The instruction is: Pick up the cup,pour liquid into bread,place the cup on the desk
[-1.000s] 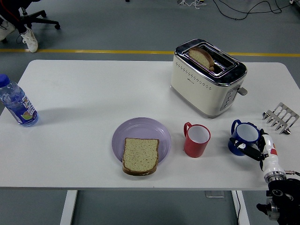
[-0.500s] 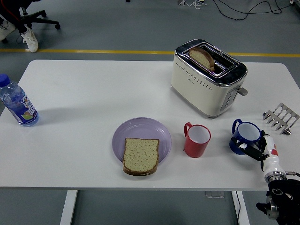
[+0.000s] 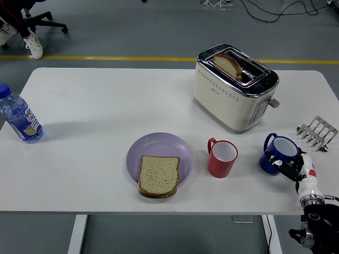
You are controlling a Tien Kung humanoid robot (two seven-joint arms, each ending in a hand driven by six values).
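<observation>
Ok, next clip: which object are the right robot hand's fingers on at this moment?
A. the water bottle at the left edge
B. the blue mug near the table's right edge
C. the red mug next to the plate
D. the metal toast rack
B: the right robot hand comes in from the lower right corner and its fingers wrap the near side of the blue ceramic mug, while the red ceramic mug stands untouched.

No text, brand or number can be read. The toaster [image 3: 234, 87] has a small dark mark on its cream side and the water bottle [image 3: 19, 117] at the far left has a coloured label, both too small to make out.
</observation>
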